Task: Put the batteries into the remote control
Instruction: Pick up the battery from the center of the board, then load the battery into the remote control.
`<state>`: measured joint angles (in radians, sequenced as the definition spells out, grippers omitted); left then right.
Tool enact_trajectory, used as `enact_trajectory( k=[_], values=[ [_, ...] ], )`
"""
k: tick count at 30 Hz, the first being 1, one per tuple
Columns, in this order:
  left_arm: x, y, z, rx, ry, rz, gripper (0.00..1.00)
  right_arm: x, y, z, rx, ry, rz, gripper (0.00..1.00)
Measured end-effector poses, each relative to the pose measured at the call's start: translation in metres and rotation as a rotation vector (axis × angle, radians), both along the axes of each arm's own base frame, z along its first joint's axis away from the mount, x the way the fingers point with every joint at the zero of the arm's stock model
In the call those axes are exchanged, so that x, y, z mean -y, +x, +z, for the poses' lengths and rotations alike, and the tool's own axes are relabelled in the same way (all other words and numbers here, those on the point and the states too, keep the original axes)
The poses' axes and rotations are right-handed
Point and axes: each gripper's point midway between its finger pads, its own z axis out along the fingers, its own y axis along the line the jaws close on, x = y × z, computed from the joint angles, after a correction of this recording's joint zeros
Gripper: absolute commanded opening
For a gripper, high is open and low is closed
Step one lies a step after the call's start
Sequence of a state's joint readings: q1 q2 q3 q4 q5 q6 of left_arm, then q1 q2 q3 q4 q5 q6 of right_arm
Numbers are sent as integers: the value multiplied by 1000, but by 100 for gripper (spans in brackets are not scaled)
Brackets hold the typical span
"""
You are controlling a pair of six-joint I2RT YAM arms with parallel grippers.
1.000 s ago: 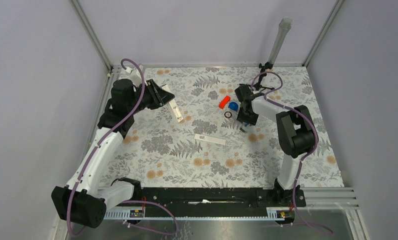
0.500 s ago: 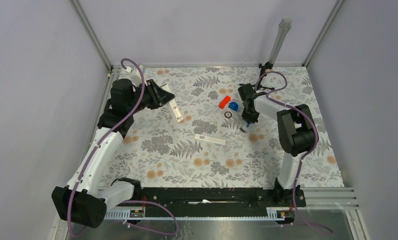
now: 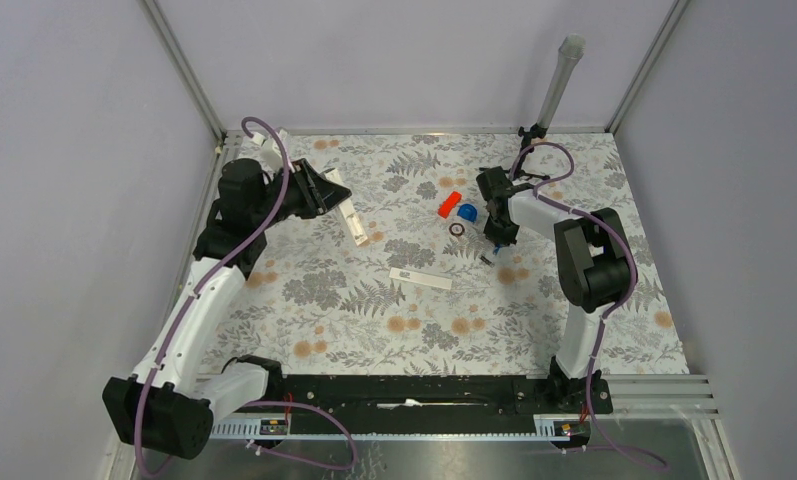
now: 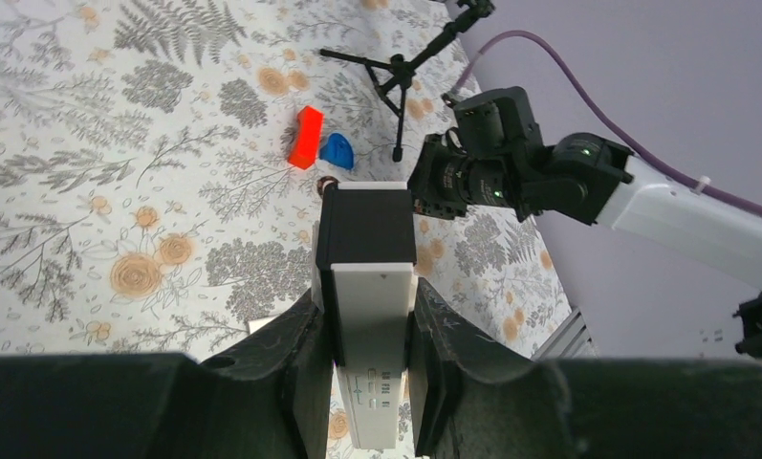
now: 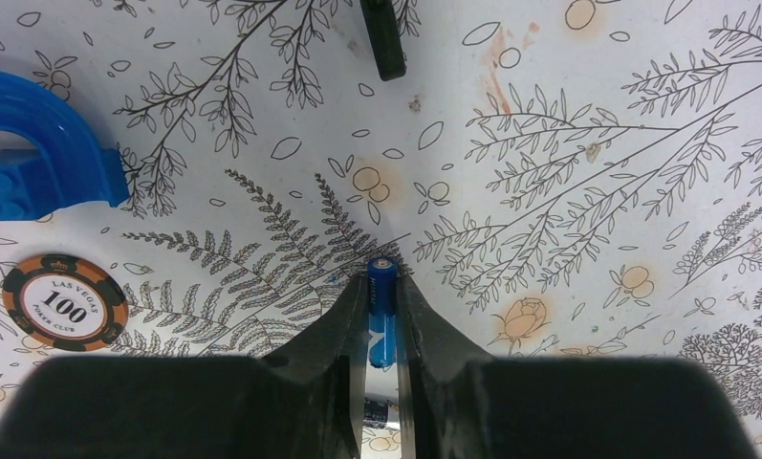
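The remote control [image 4: 372, 287], a slim white bar with a dark far end, sits clamped between the fingers of my left gripper [image 4: 367, 304]. In the top view the remote control [image 3: 353, 223] sticks out of the left gripper [image 3: 324, 192] at the back left, slanting down toward the mat. My right gripper [image 5: 381, 287] is shut on a blue battery [image 5: 381, 320] that lies along the jaws, its metal tip pointing away. A second battery [image 5: 376, 413] shows only as a dark end on the mat behind the jaws. In the top view the right gripper [image 3: 497, 238] points down at the mat.
A red block [image 3: 448, 205], a blue half-round piece [image 3: 467, 212] and a poker chip [image 3: 457, 229] lie just left of the right gripper. A flat white strip [image 3: 421, 277] lies mid-mat. A tripod pole [image 3: 557, 85] stands at the back; one black foot [image 5: 383, 38] lies ahead of the right fingers.
The right gripper's jaws have closed in on the blue battery, and that arm shifted slightly. The left arm and the remote control have stayed put.
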<state>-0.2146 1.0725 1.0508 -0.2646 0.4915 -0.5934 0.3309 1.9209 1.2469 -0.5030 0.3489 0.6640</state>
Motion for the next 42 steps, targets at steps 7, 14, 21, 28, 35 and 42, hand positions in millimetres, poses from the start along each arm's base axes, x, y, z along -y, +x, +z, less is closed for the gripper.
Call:
enact_trajectory(
  k=[7, 14, 21, 28, 35, 42],
  values=[
    [15, -21, 25, 143, -43, -156, 17, -2, 5, 2, 30, 10, 30, 7],
    [32, -43, 59, 287, -107, -329, 17, -16, 11, 47, 156, 98, 114, 6],
    [40, -47, 69, 311, -155, -398, 17, -40, 21, 144, 413, 254, 212, 6],
    [42, -34, 62, 232, -202, -369, 16, -84, 4, 204, 529, 412, 364, 6],
    [50, -11, 31, 36, -275, -318, 16, -158, -37, 266, 631, 576, 592, 6],
    [63, -7, 9, -87, -311, -327, 15, -200, -74, 325, 750, 693, 745, 7]
  ],
)
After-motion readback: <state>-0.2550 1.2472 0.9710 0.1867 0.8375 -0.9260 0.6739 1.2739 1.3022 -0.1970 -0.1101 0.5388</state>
